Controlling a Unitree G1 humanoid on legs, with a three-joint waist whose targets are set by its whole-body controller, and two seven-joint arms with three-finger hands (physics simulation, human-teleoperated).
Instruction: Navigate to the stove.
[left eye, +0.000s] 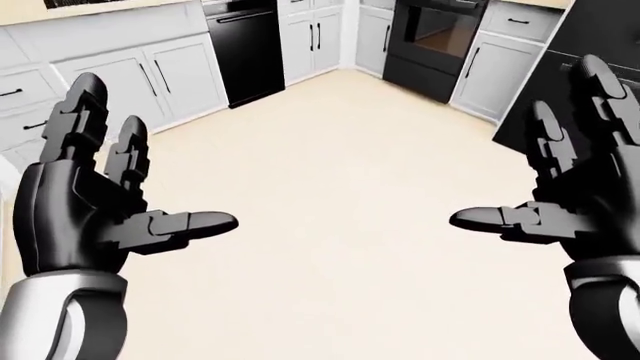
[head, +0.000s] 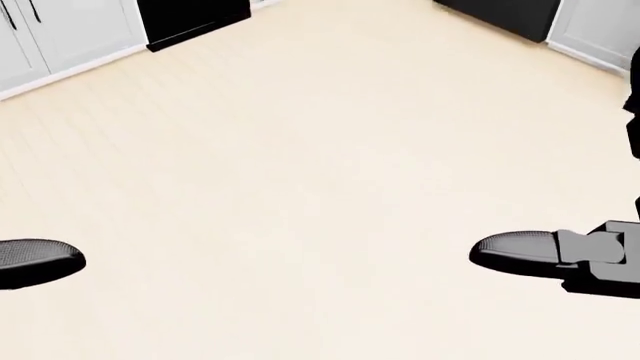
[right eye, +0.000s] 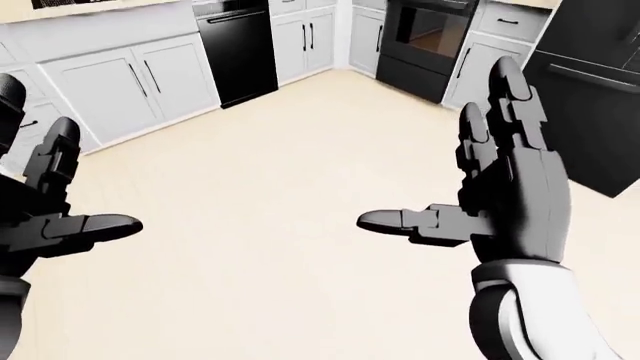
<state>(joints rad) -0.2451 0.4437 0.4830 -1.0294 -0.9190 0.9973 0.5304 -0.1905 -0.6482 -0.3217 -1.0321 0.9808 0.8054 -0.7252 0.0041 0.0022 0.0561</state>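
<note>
While the stove (left eye: 437, 41) sits at the view's top, left hand (left eye: 85, 202) and right hand (right eye: 505, 187) hang spread, empty.

Bare floor (left eye: 330, 187) lies open between both spread hands up to the stove (left eye: 435, 41), with cabinets (left eye: 140, 79) and dishwasher (left eye: 245, 52) lining the left.

It's bright and evenly lit in here, a flat rendered light with no lamp showing and no glare. The pale cream plank floor (head: 320, 172) carries no shadows, even beneath the matte black three-finger hands. Everything stays crisp near and far; cabinet lines lean toward the edges.
</note>
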